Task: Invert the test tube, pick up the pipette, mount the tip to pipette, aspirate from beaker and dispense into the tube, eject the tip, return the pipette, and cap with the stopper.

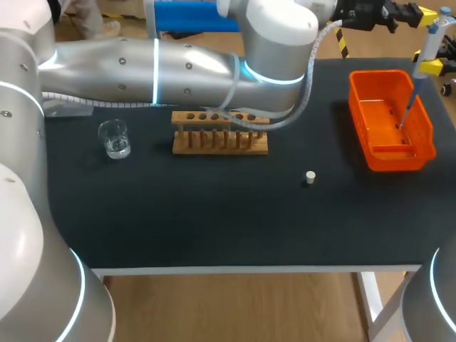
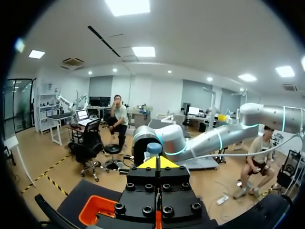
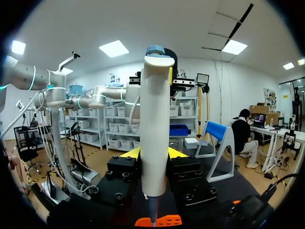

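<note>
Left arm (image 1: 178, 68) stretches along the back of the black table (image 1: 214, 221), well past the middle. The left gripper (image 1: 367, 13) hangs near the far right corner, its yellow ends pressed together on nothing I can see: right at the pipette's top to work its button, I'd say. Now the orange basket (image 1: 377, 77): the right gripper (image 3: 153, 155) is clamped on the white pipette (image 3: 155, 124), holding it upright with the thin tip (image 1: 407, 114) dipping inside the basket's walls. That reads to me as lining up to eject the tip there. Anything loose in that basket? Can't tell from here. The wooden rack (image 1: 221, 141) stands mid-table, partly behind the left arm's cable (image 1: 310, 78), and I can't pick out the test tube in it. Near the left edge the glass beaker (image 1: 114, 139) stands upright with what looks like clear liquid low down. And the little white stopper (image 1: 310, 177) sits alone on the table, apart from the rack, not yet used.
</note>
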